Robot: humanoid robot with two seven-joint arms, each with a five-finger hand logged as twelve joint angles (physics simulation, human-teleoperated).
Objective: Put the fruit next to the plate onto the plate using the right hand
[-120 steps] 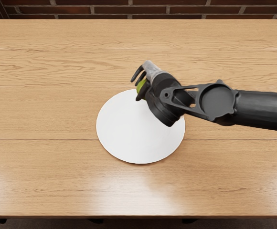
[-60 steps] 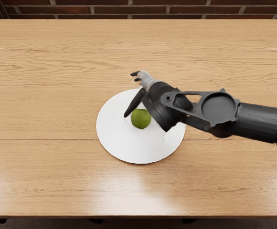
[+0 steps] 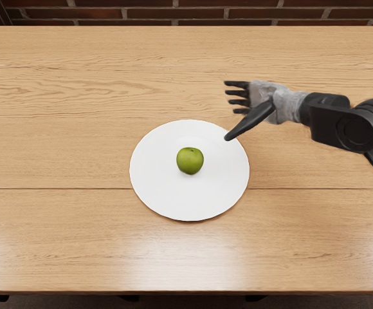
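Note:
A green apple (image 3: 190,160) rests near the middle of the round white plate (image 3: 157,187), upright and free of any hand. My right hand (image 3: 238,106) hovers above the table just past the plate's upper right rim, its arm entering from the right edge. Its fingers are spread open and point left, with the thumb angled down toward the plate. Nothing is held in it. No left arm shows.
The wooden table (image 3: 64,109) stretches wide on all sides of the plate. A brick wall (image 3: 186,11) runs along the far edge at the top.
The right hand held the apple over the plate's upper rim, then let it go onto the plate. It has since opened and drawn back up and to the right.

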